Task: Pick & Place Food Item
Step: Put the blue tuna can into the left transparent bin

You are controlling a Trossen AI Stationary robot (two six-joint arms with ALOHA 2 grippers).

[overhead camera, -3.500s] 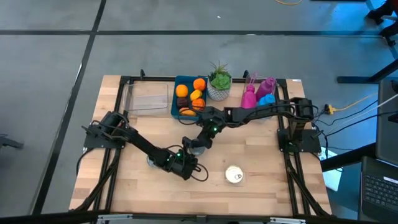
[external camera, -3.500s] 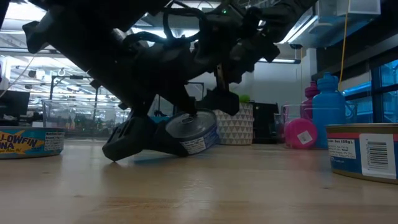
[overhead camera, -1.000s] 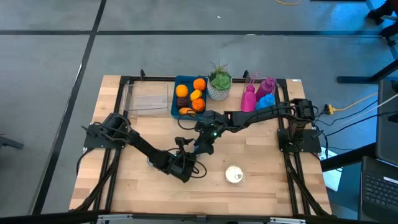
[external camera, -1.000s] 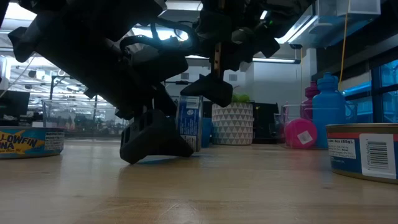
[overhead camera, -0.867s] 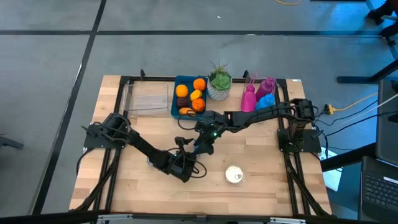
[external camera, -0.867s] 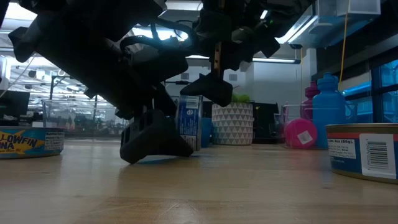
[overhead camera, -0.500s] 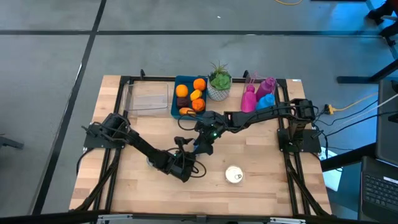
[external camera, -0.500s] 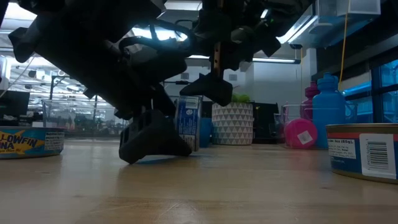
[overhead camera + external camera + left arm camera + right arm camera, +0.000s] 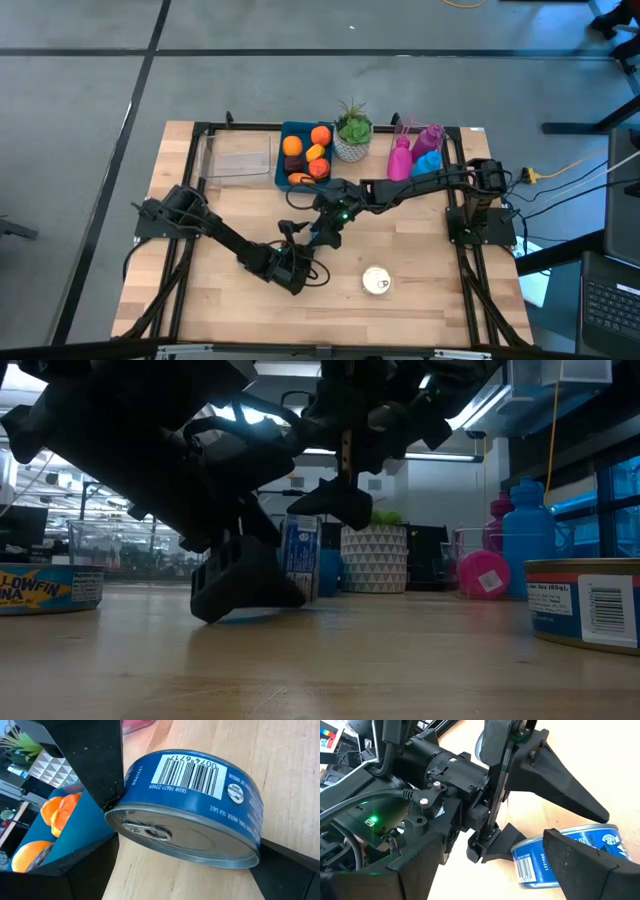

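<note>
Both claws crowd one blue can [image 9: 190, 810] tipped on edge mid-bench, the left claw [image 9: 297, 262] spread wide around it and the right claw [image 9: 318, 232] wide just above, so squeeze squarely across the rim to stop rolling; another can [image 9: 48, 588] reads "LLOWFIN".
</note>
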